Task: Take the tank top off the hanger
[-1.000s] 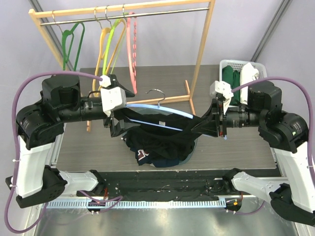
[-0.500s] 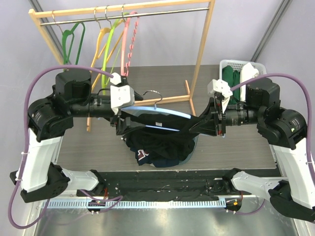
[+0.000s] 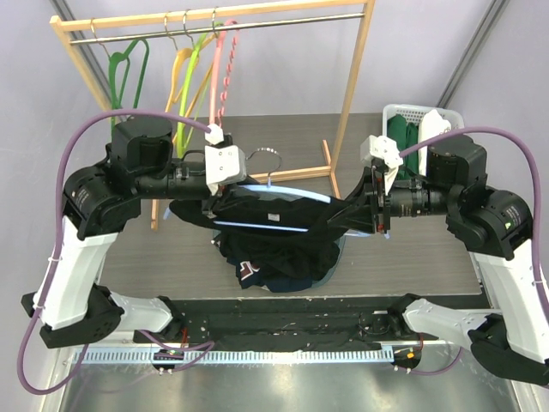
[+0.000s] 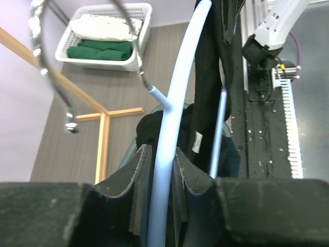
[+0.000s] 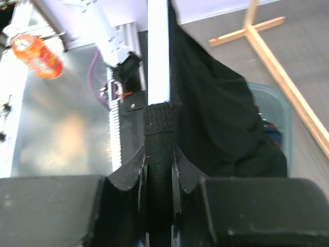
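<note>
Here, counted: two arms and one black tank top (image 3: pixel 266 210), draped on one pale blue plastic hanger (image 4: pixel 172 108) with one metal hook (image 3: pixel 268 159).

Behind them, one wooden rack (image 3: pixel 356 86) carries four coloured plastic hangers (image 3: pixel 225 86). There is also one white slatted basket (image 3: pixel 390 112) of folded clothes and one blue-green tub (image 5: pixel 272 103) of dark clothing.

The tank top hangs in the air between the grippers, above the tub. The hanger's long axis runs left-right across the grey table (image 3: pixel 412 257), and the hook points away toward the rack.

The left gripper (image 4: pixel 160 154) is pinched tight on the hanger's bare left arm, with the fabric just beside it. The right gripper (image 5: pixel 158 154) is clamped on the ribbed black strap at the hanger's right end.
</note>
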{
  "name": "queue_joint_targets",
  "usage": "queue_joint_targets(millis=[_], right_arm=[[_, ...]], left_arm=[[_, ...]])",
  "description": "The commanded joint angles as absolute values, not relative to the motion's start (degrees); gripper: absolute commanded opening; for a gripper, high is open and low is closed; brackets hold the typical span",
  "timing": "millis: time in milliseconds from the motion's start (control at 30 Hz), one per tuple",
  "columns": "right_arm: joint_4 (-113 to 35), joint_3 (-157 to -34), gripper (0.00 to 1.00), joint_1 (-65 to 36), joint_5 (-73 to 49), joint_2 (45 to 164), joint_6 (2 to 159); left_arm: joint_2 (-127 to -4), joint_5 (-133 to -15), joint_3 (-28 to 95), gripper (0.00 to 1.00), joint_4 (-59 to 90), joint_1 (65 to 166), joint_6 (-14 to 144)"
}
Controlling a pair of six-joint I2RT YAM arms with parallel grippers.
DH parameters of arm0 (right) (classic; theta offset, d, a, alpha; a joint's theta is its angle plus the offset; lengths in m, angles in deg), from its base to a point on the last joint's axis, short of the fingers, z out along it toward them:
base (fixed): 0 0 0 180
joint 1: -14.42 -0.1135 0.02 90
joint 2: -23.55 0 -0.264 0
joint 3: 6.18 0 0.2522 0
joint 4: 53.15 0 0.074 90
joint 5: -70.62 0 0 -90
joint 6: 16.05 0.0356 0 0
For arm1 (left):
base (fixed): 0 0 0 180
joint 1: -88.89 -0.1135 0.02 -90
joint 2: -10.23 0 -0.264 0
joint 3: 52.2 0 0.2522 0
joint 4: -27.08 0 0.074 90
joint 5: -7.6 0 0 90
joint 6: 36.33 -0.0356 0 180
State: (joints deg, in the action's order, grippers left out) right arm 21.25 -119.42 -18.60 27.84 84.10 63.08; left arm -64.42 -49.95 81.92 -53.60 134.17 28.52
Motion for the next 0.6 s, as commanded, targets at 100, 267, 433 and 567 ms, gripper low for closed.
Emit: queue_joint_targets(millis=[100,267,433,567], right_arm=[[6.9,-113.4,0.5,-18.8,7.7,79.4,69.2],[1.5,-107.0,0.71,-18.9,-8.3,72.1,73.6],[-2.5,-103.6,0.81,-18.8,-16.0,65.5,81.0],[-6.5,-97.7,0.55,-18.8,-8.5,62.8,88.8]], left_arm=[[-61.7,-60.1,78.7,0.13,-42.9,135.1,24.3],[-61.1,-65.3,77.0,0.04,-40.2,135.0,21.9],[-61.0,-68.9,75.3,0.0,-37.9,135.1,19.7],[-61.1,-71.0,73.9,0.0,-36.3,135.3,17.9]])
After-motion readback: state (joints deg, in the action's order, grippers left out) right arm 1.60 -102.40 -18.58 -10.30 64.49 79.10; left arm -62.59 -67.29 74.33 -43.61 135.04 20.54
